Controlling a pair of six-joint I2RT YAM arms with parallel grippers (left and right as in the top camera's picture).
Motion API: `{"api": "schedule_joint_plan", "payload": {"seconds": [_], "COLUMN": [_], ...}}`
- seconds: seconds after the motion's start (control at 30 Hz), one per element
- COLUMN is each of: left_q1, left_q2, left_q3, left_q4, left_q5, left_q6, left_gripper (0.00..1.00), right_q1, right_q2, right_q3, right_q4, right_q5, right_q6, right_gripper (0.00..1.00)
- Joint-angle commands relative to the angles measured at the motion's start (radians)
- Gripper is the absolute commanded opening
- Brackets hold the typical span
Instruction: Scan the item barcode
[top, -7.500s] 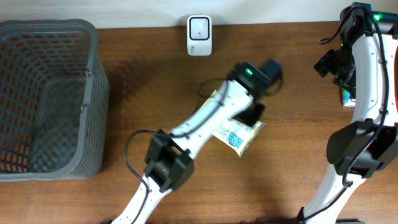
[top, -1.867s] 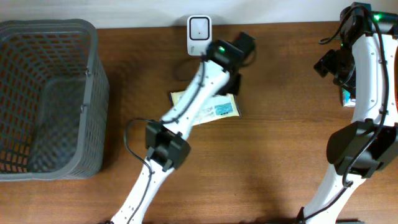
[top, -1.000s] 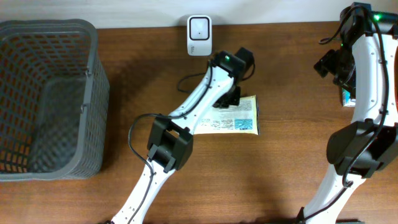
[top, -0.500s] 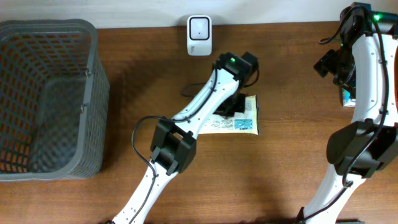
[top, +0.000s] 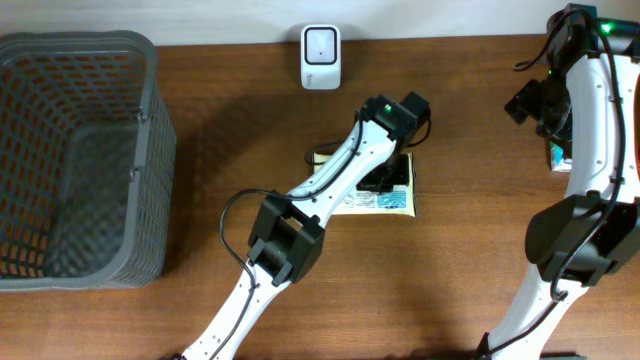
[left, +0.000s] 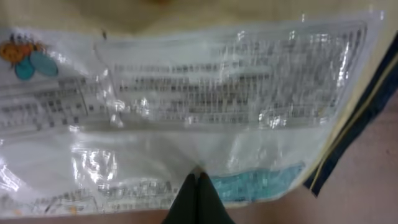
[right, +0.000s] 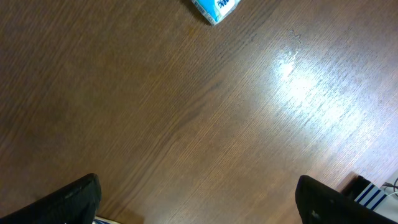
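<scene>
The item is a flat yellowish packet (top: 384, 199) with a clear printed face, lying on the table's middle, below and right of the white scanner (top: 320, 43). In the left wrist view the packet (left: 205, 93) fills the frame. My left gripper (left: 198, 186) is shut over its printed face, and from overhead the left gripper (top: 386, 176) sits over the packet's upper part. The print is blurred and I cannot make out a barcode. My right gripper (right: 205, 202) hangs open over bare wood at the far right, holding nothing.
A grey mesh basket (top: 150, 150) fills the left side. A small blue-and-white pack (top: 557, 156) lies by the right arm, and the same small pack (right: 214, 7) shows at the top edge of the right wrist view. The scanner stands at the table's back edge.
The packet has moved from below the scanner rightward, and the left wrist has kept shifting right over the last second. The right arm has not moved.
</scene>
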Motion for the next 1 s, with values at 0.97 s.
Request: {"api": "schedule_joint_plan", "payload": {"seconds": [0.97], "left_q1": [0.153], "left_q2": [0.072], "left_q3": [0.264], "left_q4": [-0.194], "left_q5": [-0.034], "left_q6": [0.180], "left_gripper": [0.00], "right_q1": [-0.001], "right_q2": [0.003], "right_q3": [-0.001], "right_q4": [0.000], "right_q5": [0.002], "right_q6": [-0.004], "right_gripper": [0.99]}}
